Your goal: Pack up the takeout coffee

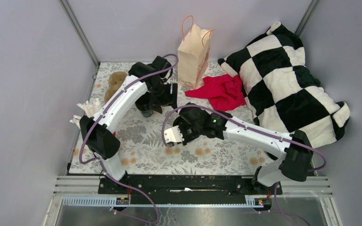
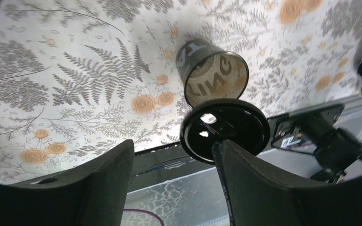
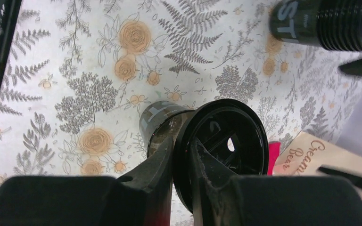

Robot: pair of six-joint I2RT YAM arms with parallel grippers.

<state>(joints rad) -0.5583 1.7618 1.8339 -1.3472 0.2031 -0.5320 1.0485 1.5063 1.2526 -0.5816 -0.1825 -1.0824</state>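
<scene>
So, cup: small black tapered takeout cup [image 3: 156, 123].
Lid: round glossy black plastic lid [image 3: 226, 141] w/ sip hole.
R gripper [image 3: 181, 143]: near-closed, pinching lid rim.
L gripper [image 2: 172, 143]: fingers wide apart.

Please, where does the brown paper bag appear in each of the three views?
Top external: the paper bag stands upright at the back centre, beside the red cloth.
Left wrist: not in view.
Right wrist: the bag shows in the lower right corner.
Shared landmark: the floral tablecloth, in all three.
</scene>
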